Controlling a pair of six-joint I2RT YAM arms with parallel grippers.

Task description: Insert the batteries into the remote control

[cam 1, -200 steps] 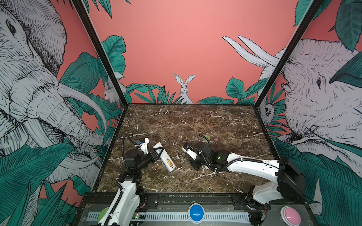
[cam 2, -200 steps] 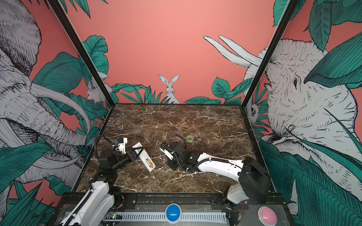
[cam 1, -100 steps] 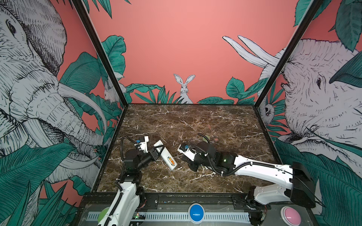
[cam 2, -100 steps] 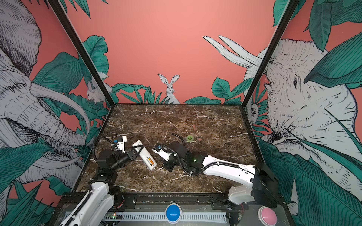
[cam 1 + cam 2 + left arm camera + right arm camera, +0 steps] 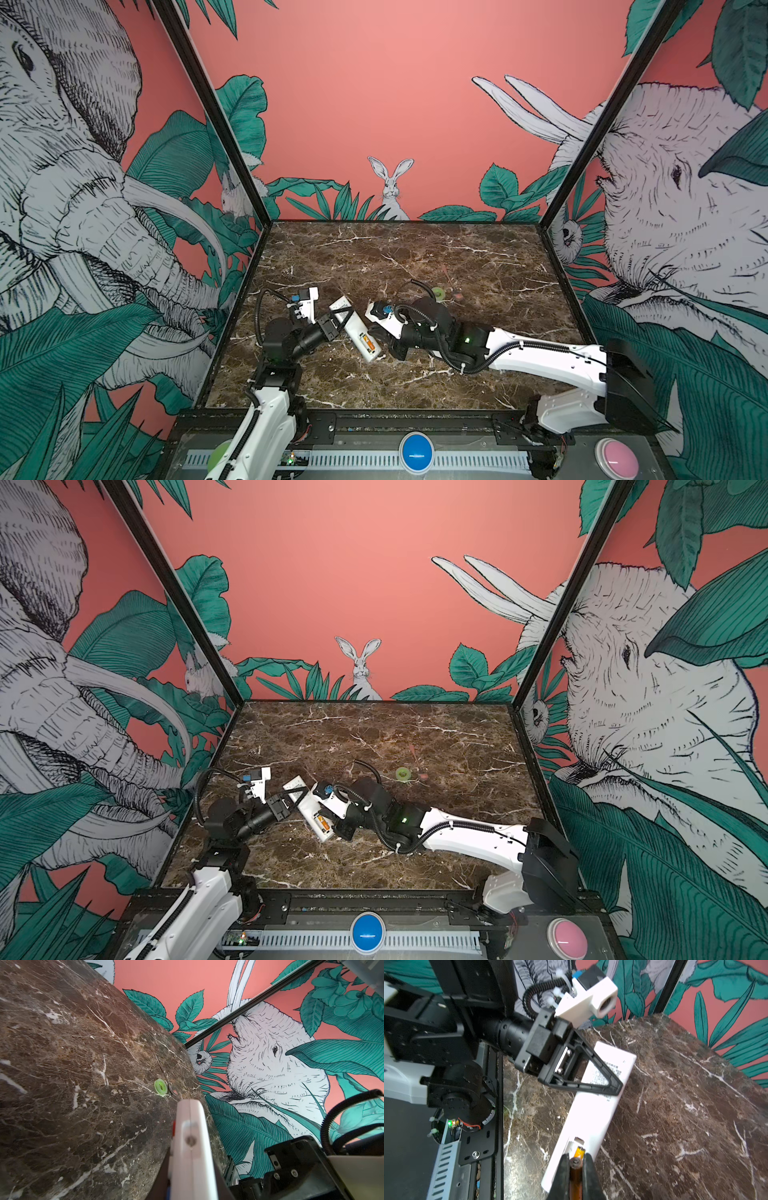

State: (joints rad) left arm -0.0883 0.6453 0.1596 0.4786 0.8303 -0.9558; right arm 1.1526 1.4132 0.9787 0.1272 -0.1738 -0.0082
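The white remote control (image 5: 352, 326) (image 5: 307, 808) (image 5: 593, 1109) lies slanted with its plain back up, over the front left of the marble top. My left gripper (image 5: 338, 318) (image 5: 291, 798) (image 5: 611, 1084) is shut on its far end; the left wrist view shows the remote (image 5: 191, 1147) edge-on between the jaws. In the open compartment at its near end sits one orange battery (image 5: 368, 343) (image 5: 322, 823) (image 5: 580, 1151). My right gripper (image 5: 576, 1158) (image 5: 380, 338) is shut on a second battery (image 5: 575, 1180), right over that compartment, touching the remote's near end.
A green ring-shaped roll (image 5: 437, 293) (image 5: 403, 774) (image 5: 160, 1087) lies mid-table behind the right arm, with a small red bit (image 5: 457, 296) and a thin stick (image 5: 415, 754) beside it. The left wall post and front rail are close to the left arm.
My right arm has reached left, bringing its gripper from mid-table up to the remote's near end. The left gripper and remote have barely shifted.
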